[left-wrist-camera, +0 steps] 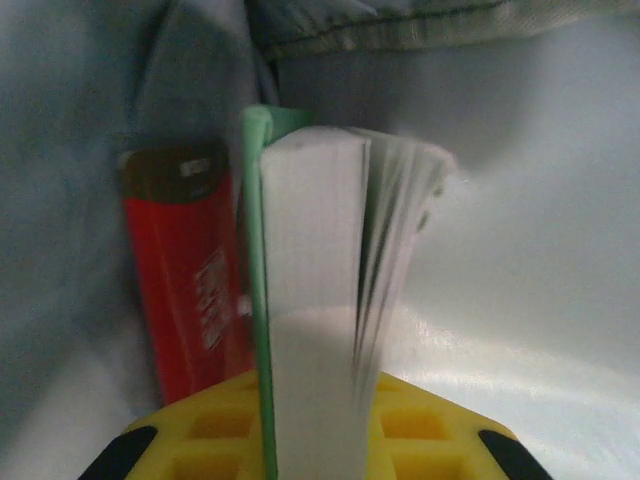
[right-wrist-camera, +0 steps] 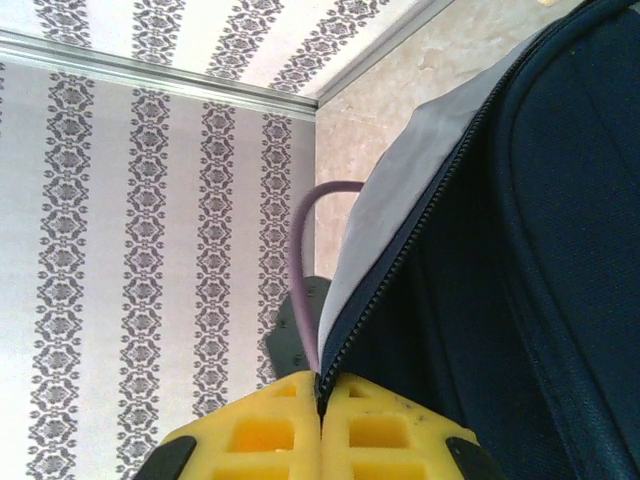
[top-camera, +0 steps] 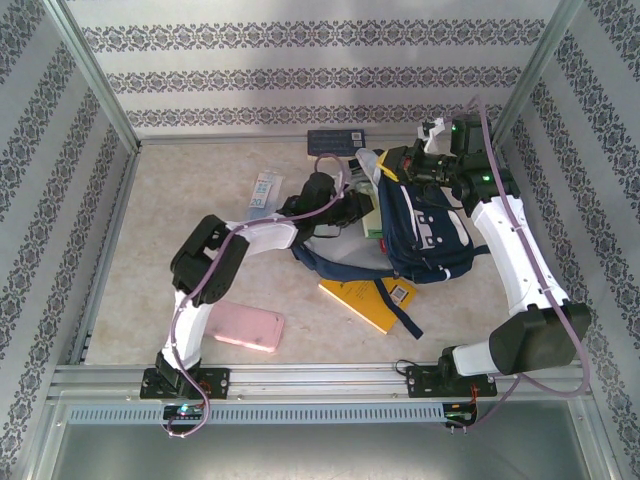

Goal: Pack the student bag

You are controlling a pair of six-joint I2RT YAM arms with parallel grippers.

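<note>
Yellow-padded left gripper (left-wrist-camera: 315, 425): clamps the lower edge of a green-covered book (left-wrist-camera: 310, 250), cover to the left, loose pages fanning to the right. Holds it upright inside the student bag (left-wrist-camera: 530, 260), with pale grey-blue lining all around. Just left of the book, upright against the lining: a flat red thing (left-wrist-camera: 185, 290) with a dark top, perhaps a slim box or another book. Too blurred to tell, and contact with the green cover uncertain.

Right gripper (right-wrist-camera: 322, 425): pads pressed together on the bag's zip edge, teeth running straight into the seam between them. Seems to hold the mouth open, with navy shell on one side and pale lining on the other.

From above: student bag toward the back right of the table (top-camera: 130, 260), lying flat, front pockets up, mouth turned to the left arm, straps trailing toward the near edge.

Judged soft and limp: sags wherever unsupported, mouth likely to fold shut if released. Light for now, heavier with each book. Lining probably slick, hence a risk of contents sliding and tipping. Best taken at the stiffer zip rim or a strap, not the loose panel.

Outside the bag, on the table: a yellow notebook (top-camera: 365, 300) with a strap across it, a pink case (top-camera: 247, 327) near the left arm's base, a white-and-blue pack (top-camera: 263, 190) and a dark blue card (top-camera: 335, 140) by the back wall.
</note>
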